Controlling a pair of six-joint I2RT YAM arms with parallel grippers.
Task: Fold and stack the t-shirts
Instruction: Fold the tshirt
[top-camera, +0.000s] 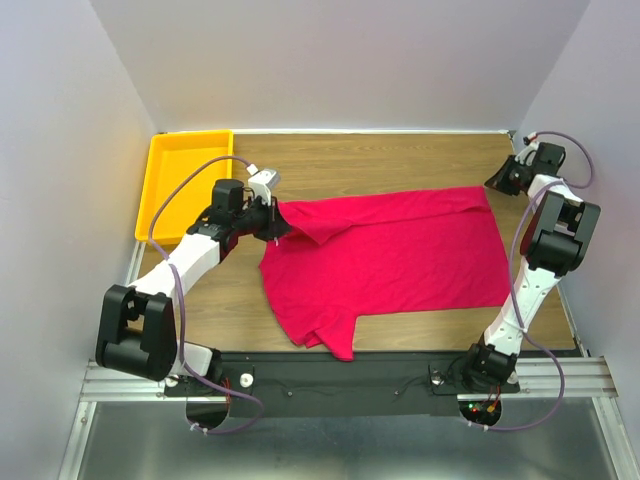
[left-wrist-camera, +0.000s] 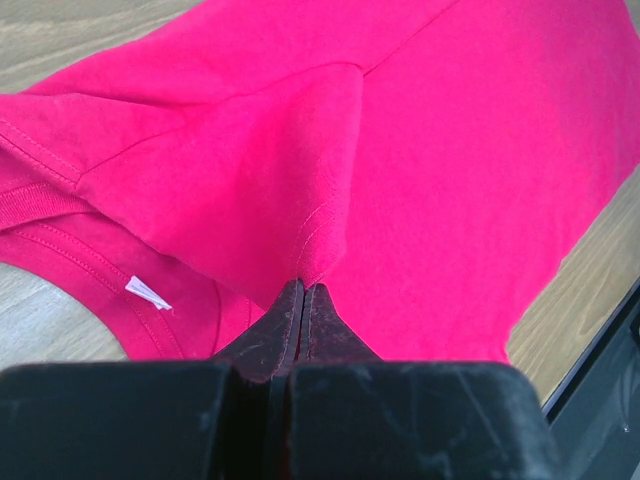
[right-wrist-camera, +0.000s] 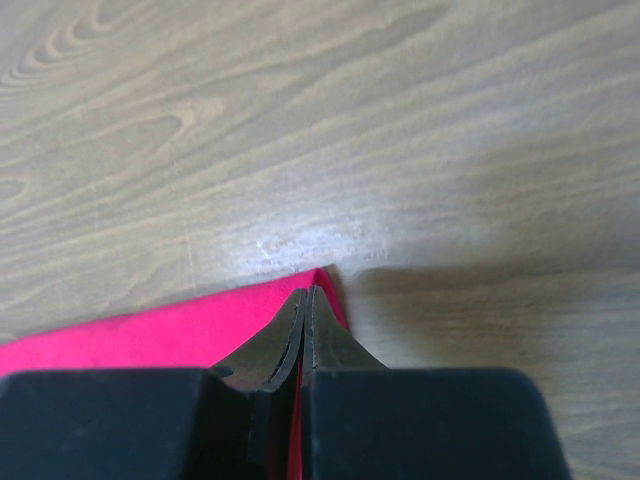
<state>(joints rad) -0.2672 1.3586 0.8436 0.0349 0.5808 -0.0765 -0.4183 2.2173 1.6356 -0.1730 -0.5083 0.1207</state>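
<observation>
One crimson-red t-shirt (top-camera: 390, 255) lies spread over the middle of the wooden table, with a sleeve trailing toward the near edge. My left gripper (top-camera: 278, 215) is at its far left end by the collar. In the left wrist view that gripper (left-wrist-camera: 303, 285) is shut on a raised fold of the t-shirt (left-wrist-camera: 450, 150), and a white neck label (left-wrist-camera: 148, 293) shows to the left. My right gripper (top-camera: 492, 183) sits at the cloth's far right corner. In the right wrist view it (right-wrist-camera: 308, 292) is shut on the t-shirt (right-wrist-camera: 150, 335), with red cloth showing between the fingers.
A yellow plastic tray (top-camera: 160, 190) stands at the far left corner, beside the left arm. Bare wooden table (top-camera: 400, 160) runs behind the cloth up to the white back wall. White side walls close in both sides, and a black rail runs along the near edge.
</observation>
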